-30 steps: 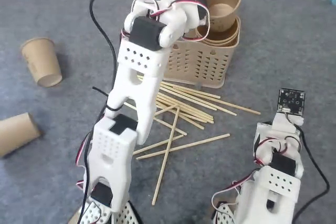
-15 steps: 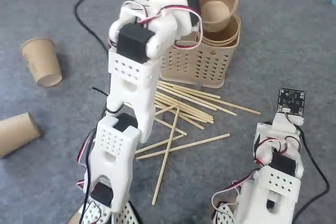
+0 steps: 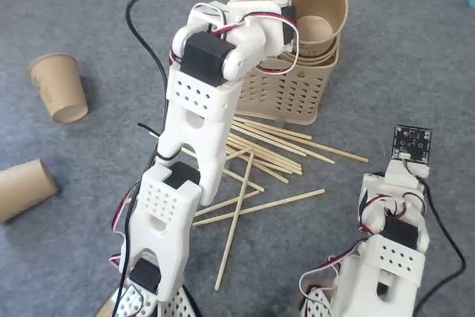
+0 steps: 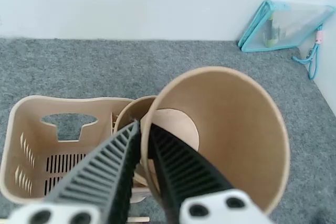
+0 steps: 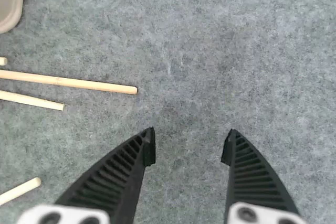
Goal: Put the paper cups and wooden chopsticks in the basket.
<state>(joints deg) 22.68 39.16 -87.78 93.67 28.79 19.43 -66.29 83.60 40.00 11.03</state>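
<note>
My left gripper point(image 4: 143, 130) is shut on the rim of a brown paper cup point(image 4: 226, 129), one finger inside and one outside. In the high view that cup point(image 3: 318, 7) sits tilted on top of other cups nested in the right end of the beige basket point(image 3: 286, 98). Two more paper cups rest on the grey carpet at the left, one point(image 3: 59, 87) farther back and one point(image 3: 22, 189) lying on its side. Several wooden chopsticks point(image 3: 260, 155) lie scattered in front of the basket. My right gripper point(image 5: 189, 148) hangs open over bare carpet, near chopstick ends point(image 5: 68, 81).
A blue zip pouch point(image 4: 286, 24) lies by the wall beyond the basket. The right arm point(image 3: 390, 239) stands at the near right, with open carpet around it. A black cable point(image 3: 145, 27) trails behind the left arm.
The left arm swung slightly left with the cup, then back right; the cup now sits lower over the nested cups in the basket. The right arm has stayed still.
</note>
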